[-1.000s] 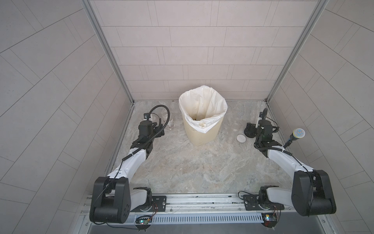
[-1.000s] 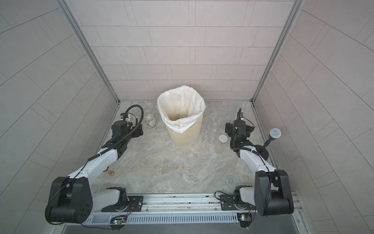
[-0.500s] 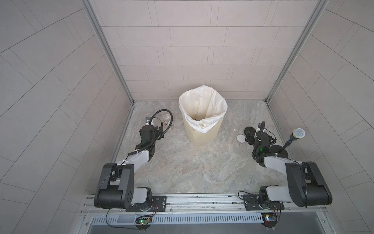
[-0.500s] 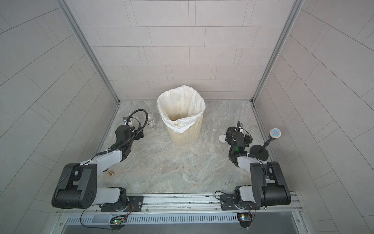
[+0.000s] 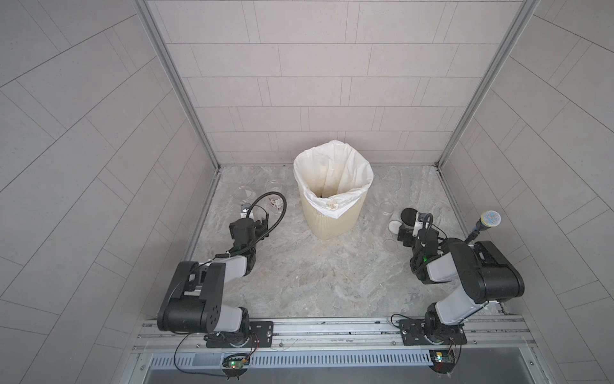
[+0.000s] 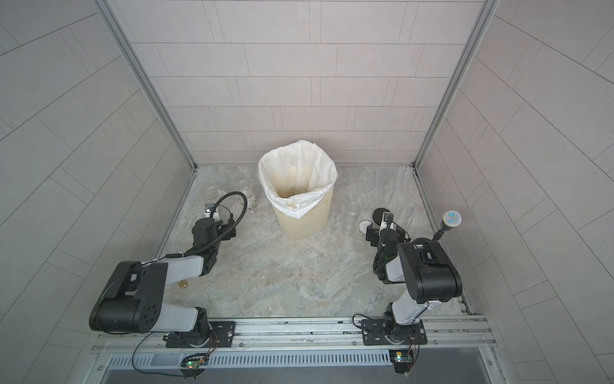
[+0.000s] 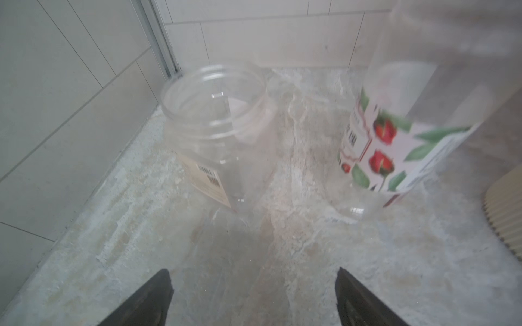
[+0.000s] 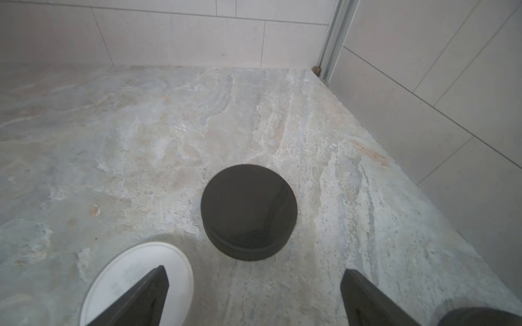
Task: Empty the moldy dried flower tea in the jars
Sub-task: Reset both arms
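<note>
Clear jar with red-rose label — cream ribbed bin, white liner.

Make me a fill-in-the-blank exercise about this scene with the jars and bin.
The liner of the bin is ___ in colour.
The white lid lies beside a ___ lid.
The wide jar holds no tea: it is ___.
The left gripper and right gripper both stand ___.
Missing: white, black, empty, open.

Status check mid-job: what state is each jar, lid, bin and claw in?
squat jar: upright, uncapped, empty
labelled jar: upright, looks empty
tall jar: upright, uncapped, empty
black lid: off, lying loose
white lid: off, lying loose
bin: upright, lined
left claw: open, empty
right claw: open, empty
</note>
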`<action>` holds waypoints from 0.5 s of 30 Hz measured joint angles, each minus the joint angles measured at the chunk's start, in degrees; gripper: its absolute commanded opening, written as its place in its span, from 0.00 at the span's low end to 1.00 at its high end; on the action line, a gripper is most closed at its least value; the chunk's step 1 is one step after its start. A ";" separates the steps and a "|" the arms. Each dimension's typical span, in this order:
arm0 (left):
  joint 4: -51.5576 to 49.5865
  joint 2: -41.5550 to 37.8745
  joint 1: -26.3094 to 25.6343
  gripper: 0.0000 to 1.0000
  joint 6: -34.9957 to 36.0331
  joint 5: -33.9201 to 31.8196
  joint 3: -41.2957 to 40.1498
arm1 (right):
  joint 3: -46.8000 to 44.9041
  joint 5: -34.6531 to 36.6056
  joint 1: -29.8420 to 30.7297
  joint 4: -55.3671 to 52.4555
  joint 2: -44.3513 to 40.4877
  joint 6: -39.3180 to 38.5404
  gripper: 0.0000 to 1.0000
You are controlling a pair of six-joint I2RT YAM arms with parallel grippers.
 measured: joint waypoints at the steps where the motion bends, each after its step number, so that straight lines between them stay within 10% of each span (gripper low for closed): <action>1: 2.08 1.99 0.00 0.94 0.15 -0.07 -0.37 | 0.92 -0.50 0.02 0.15 0.00 -0.20 1.00; 15: 8.50 6.97 0.37 1.00 0.02 -2.05 1.90 | 5.84 1.62 1.53 -4.72 -0.13 -1.01 1.00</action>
